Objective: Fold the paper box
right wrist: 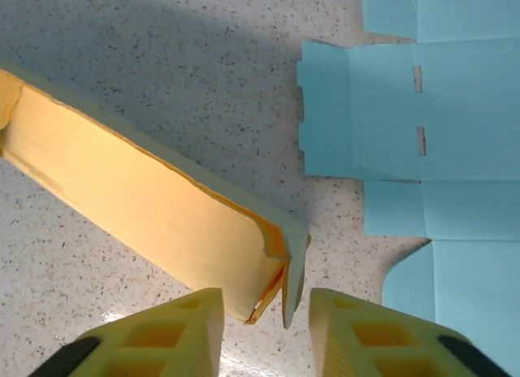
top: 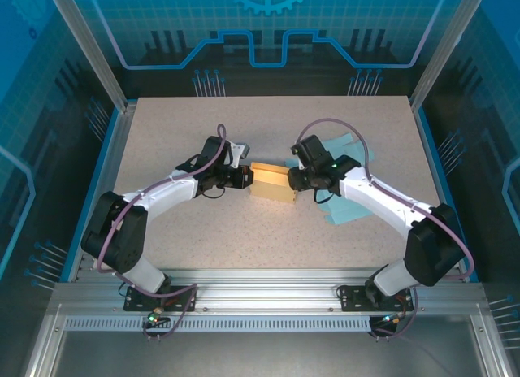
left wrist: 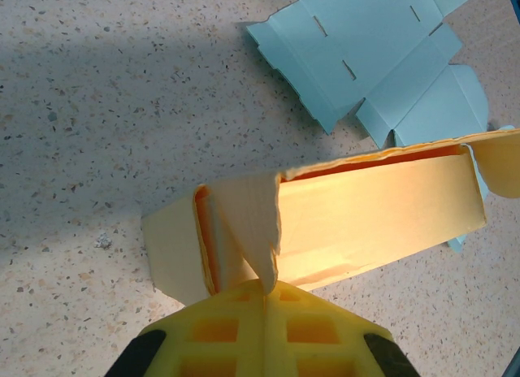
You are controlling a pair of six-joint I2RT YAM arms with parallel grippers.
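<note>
A pale yellow paper box (top: 270,182), partly folded, lies between the two arms at the table's middle. My left gripper (left wrist: 266,289) is shut on a flap (left wrist: 253,223) at the box's left end (left wrist: 175,251); its yellow fingers meet with the paper pinched between them. My right gripper (right wrist: 266,320) is open at the other end, its fingers (right wrist: 175,328) standing either side of the box corner (right wrist: 280,255) and its loose end flap, with no clear contact.
A flat, unfolded light blue box sheet (top: 345,200) lies on the table under and beside the right arm, also seen as blue card (right wrist: 422,141) right of the yellow box and blue card (left wrist: 366,52) beyond it.
</note>
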